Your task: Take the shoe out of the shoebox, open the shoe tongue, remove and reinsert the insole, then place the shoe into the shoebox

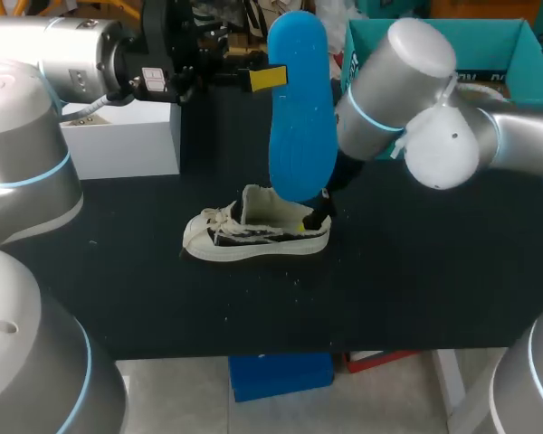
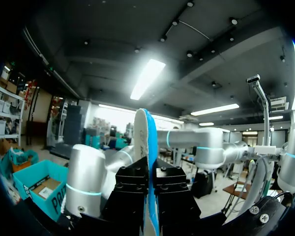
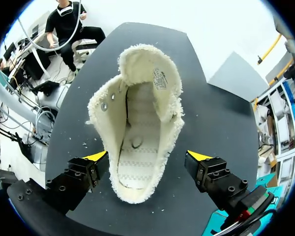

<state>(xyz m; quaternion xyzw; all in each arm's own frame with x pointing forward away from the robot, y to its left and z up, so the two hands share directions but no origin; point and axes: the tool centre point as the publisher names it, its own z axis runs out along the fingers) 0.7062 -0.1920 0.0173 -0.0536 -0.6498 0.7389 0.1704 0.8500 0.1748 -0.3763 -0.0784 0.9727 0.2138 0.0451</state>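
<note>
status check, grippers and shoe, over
Left gripper shut on blue insole, upright above shoe. Right gripper open, straddling shoe heel on table. Nothing blocking shoe opening.

Shoe [image 1: 253, 233]: we see it cream, upright, mid-frame, toe left.
Insole [image 1: 300, 108]: blue, on end, upper centre.
Shoebox [image 1: 529, 63]: teal, open, upper right.

Top cam: my left gripper [image 1: 264, 79] has the blue insole [image 1: 300, 108] pinched by its edge, held upright in the air just above the white shoe [image 1: 253, 235]. The shoe stands on the black table [image 1: 416, 289], toe toward my left. My right gripper [image 1: 316, 215] is down at the shoe's heel, half hidden behind the insole. The teal shoebox [image 1: 525, 63] sits back right and a white box [image 1: 122, 137] back left.
</note>
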